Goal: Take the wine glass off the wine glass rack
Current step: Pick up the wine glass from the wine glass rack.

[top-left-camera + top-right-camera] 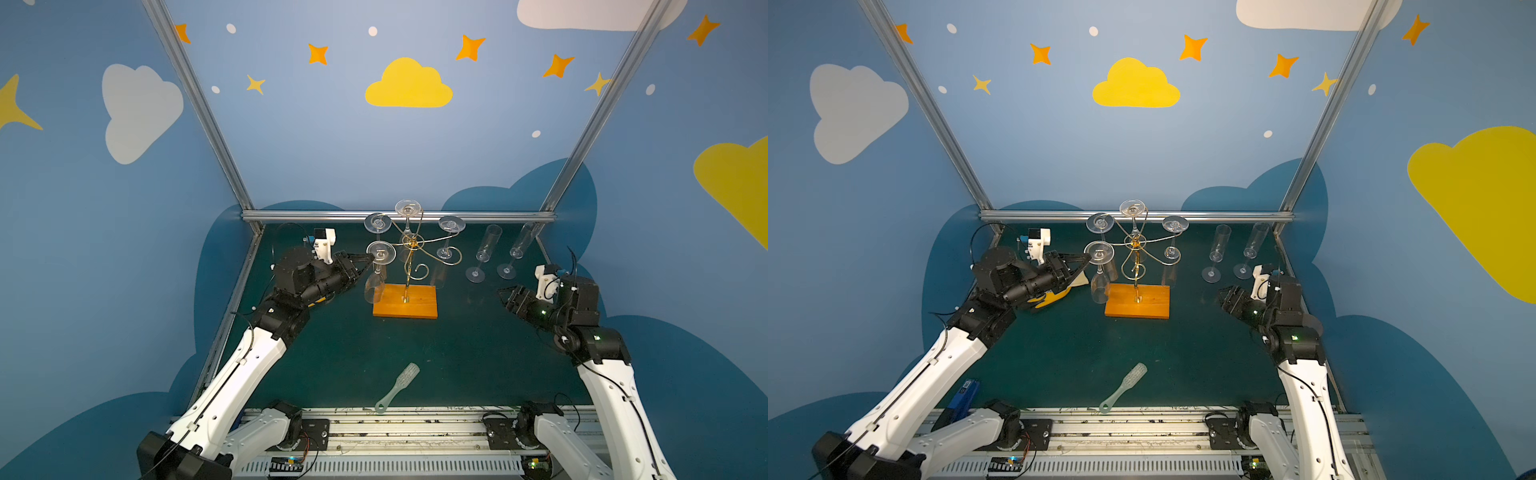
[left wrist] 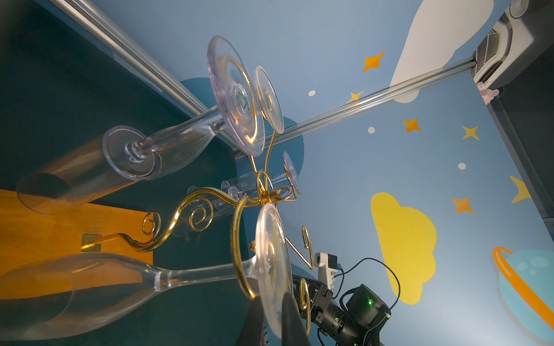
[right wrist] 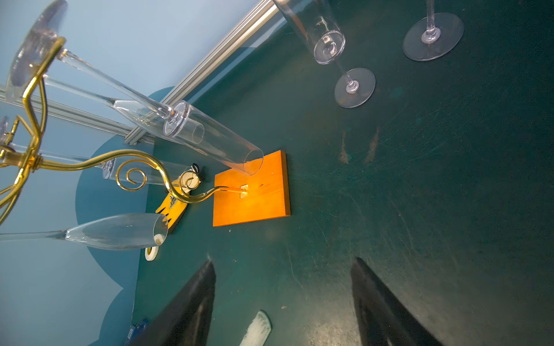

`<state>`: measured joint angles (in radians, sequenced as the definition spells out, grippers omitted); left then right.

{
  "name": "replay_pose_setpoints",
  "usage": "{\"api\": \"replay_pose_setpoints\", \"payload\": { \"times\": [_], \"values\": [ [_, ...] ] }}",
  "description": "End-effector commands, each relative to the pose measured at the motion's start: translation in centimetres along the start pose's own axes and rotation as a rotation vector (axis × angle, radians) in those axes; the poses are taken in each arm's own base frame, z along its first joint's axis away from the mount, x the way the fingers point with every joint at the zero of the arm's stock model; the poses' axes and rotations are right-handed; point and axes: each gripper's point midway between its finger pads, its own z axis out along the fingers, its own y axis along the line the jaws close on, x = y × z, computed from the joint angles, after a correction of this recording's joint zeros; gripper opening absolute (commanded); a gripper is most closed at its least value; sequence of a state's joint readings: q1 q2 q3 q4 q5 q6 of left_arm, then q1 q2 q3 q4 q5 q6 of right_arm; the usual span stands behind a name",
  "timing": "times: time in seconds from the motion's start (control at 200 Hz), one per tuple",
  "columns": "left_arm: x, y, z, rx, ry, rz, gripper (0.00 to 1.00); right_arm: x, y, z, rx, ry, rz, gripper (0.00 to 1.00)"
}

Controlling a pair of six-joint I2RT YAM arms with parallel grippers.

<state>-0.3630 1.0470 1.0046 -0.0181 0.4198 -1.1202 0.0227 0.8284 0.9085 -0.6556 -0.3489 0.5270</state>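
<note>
The left gripper [image 1: 370, 259] [image 1: 1088, 257] is pinching the glass [image 1: 382, 251] [image 1: 1099, 251] by its foot. In the left wrist view the two dark fingers [image 2: 290, 320] are sitting close together, with the rim of the clear disc running between them. The gripper is reaching in level from 9 o'clock of the rack [image 1: 409, 266] [image 1: 1136, 270].

The glass [image 2: 180, 275] is hanging upside down on the rack's 9 o'clock arm. Its foot is lying on top of the gold curl and its stem is passing down through it. Its bowl is hanging mouth down at the 9 o'clock edge of the rack's orange base; whether it is touching the wood cannot be told.

Three more hung glasses are sitting on the arms at about 11 [image 1: 377, 223], 12 [image 1: 407, 207] and 2 o'clock [image 1: 451, 224].

The right gripper [image 1: 503, 300] [image 1: 1223, 297] is hovering at 3 o'clock of the base, well apart from it. Its fingers are spread wide over the bare green table [image 3: 449, 179] and holding nothing. Two flutes [image 1: 482, 257] [image 1: 515, 253] are standing upright at about 11 o'clock from it, near the back rail. A pale brush [image 1: 397, 388] is lying at 6 o'clock of the rack, near the front edge.
</note>
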Motion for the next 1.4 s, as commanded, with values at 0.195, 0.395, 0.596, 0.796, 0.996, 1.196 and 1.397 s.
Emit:
{"api": "replay_pose_setpoints", "payload": {
  "times": [0.195, 0.395, 0.596, 0.796, 0.996, 1.196, 1.397],
  "values": [
    [-0.39, -1.51, -0.44, 0.032, -0.018, 0.014, 0.28, 0.78, -0.13, -0.16, 0.0, 0.013, 0.002, 0.7],
    [-0.44, -1.53, -0.32, 0.033, -0.015, 0.013, 0.28, 0.9, -0.21, -0.15, 0.001, 0.015, 0.001, 0.7],
    [-0.34, -1.23, -0.17, 0.025, -0.01, 0.007, 0.28, 0.94, -0.23, -0.09, 0.0, 0.018, 0.002, 0.69],
    [-0.36, -1.35, -0.09, 0.029, -0.007, 0.01, 0.24, 1.0, -0.25, -0.15, 0.001, 0.017, 0.002, 0.69],
    [-0.46, -1.68, -0.06, 0.038, -0.005, 0.015, 0.21, 1.12, -0.24, -0.22, -0.001, 0.018, 0.003, 0.68],
    [-0.55, -1.72, 0.0, 0.04, -0.009, 0.015, 0.18, 1.16, -0.25, -0.33, -0.001, 0.015, 0.002, 0.68],
    [-0.81, -1.91, -0.15, 0.044, -0.024, 0.012, 0.14, 1.2, -0.3, -0.32, 0.0, 0.015, 0.002, 0.67]
  ]
}}
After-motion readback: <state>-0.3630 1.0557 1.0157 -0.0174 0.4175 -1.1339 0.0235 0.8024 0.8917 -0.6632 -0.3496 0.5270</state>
